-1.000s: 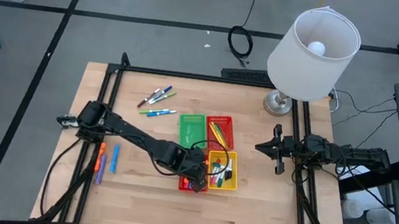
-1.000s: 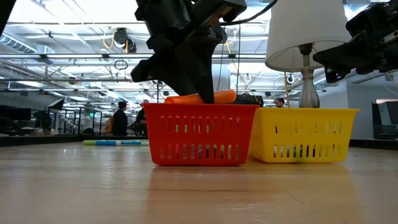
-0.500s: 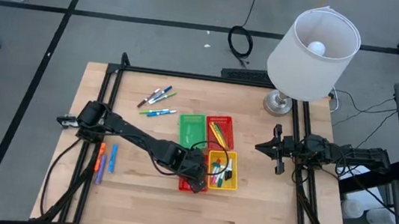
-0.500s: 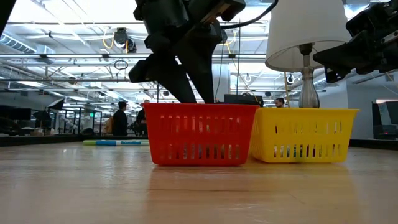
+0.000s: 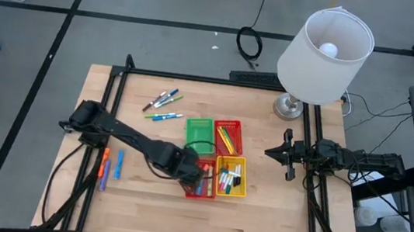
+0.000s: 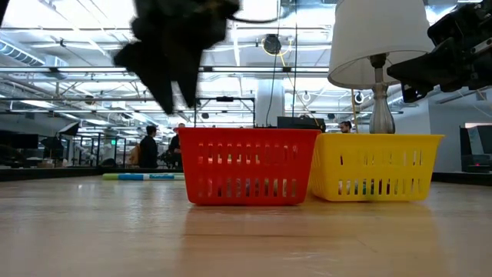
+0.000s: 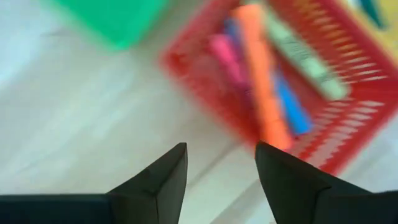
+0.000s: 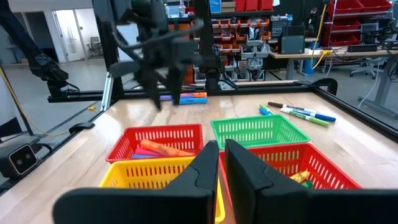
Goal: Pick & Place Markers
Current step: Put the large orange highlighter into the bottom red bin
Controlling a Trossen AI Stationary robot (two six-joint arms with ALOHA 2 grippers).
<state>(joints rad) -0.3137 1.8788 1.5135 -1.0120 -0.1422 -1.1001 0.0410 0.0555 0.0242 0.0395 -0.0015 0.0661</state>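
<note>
My left gripper (image 7: 221, 163) hangs open and empty above the bare wood, just left of the near red basket (image 5: 202, 186). That basket holds an orange marker (image 7: 261, 93) with pink (image 7: 224, 56) and blue (image 7: 291, 109) markers beside it. Next to it stands a yellow basket (image 5: 231, 175) with several markers. Loose markers lie on the table at the far left (image 5: 162, 101) and near left (image 5: 110, 167). My right gripper (image 8: 221, 163) is shut and waits level at the table's right edge (image 5: 285, 153).
A green basket (image 5: 199, 133) and a second red basket (image 5: 227, 136) with markers stand behind the near pair. A white-shaded lamp (image 5: 326, 45) stands at the far right corner. Dark frame rails (image 5: 114, 98) run along the table's edges. People show in the room beyond.
My left gripper has opened and let go of the orange marker, which dropped from above the rim into the near red basket. The gripper then rose and swung toward the table's left edge, clear of the basket.
</note>
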